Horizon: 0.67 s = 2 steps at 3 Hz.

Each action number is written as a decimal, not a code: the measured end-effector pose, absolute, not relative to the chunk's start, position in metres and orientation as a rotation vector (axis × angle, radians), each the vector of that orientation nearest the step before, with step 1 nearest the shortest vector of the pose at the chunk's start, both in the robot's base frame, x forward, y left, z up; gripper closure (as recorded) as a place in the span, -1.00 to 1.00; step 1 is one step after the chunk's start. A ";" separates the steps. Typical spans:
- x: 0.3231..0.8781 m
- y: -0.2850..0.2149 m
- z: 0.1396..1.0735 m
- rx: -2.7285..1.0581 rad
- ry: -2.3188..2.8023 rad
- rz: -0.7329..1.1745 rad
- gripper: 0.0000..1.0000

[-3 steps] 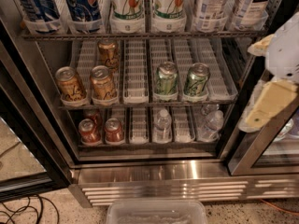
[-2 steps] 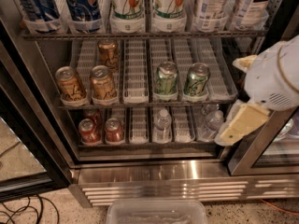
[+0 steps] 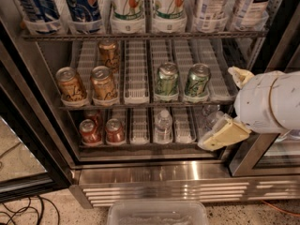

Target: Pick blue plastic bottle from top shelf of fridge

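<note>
Only the lower parts of the tall bottles on the top shelf (image 3: 140, 35) show. Two at the right carry pale blue-and-white printed labels, one (image 3: 211, 3) just right of the 7UP bottles and one (image 3: 253, 3) beside it; either could be the blue plastic bottle. Their caps are out of view. My gripper (image 3: 229, 106) reaches in from the right, in front of the right end of the middle rack and well below the top shelf. Its two tan fingers (image 3: 224, 135) are spread apart and hold nothing. The fridge's louvred steel base (image 3: 164, 184) runs along the bottom.
Dark blue cola bottles (image 3: 84, 3) and 7UP bottles (image 3: 126, 3) stand left on the top shelf. Brown cans (image 3: 103, 83) and green cans (image 3: 167, 80) fill the middle rack, red cans (image 3: 115, 131) and small water bottles (image 3: 163, 125) the lower. A clear bin (image 3: 157, 213) sits on the floor, cables (image 3: 18, 212) at left.
My gripper and arm have moved left, further into view, from the right edge to in front of the right end of the middle rack. The bottles and cans have not moved.
</note>
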State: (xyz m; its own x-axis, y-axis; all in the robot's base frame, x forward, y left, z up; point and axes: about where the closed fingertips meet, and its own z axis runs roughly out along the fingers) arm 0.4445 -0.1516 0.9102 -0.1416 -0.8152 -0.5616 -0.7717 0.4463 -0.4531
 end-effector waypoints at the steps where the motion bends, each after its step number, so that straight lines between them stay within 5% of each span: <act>1: 0.458 -0.153 0.914 -1.203 1.805 -0.078 -1.00; 2: 0.500 -0.173 0.948 -0.967 1.649 -0.075 -1.00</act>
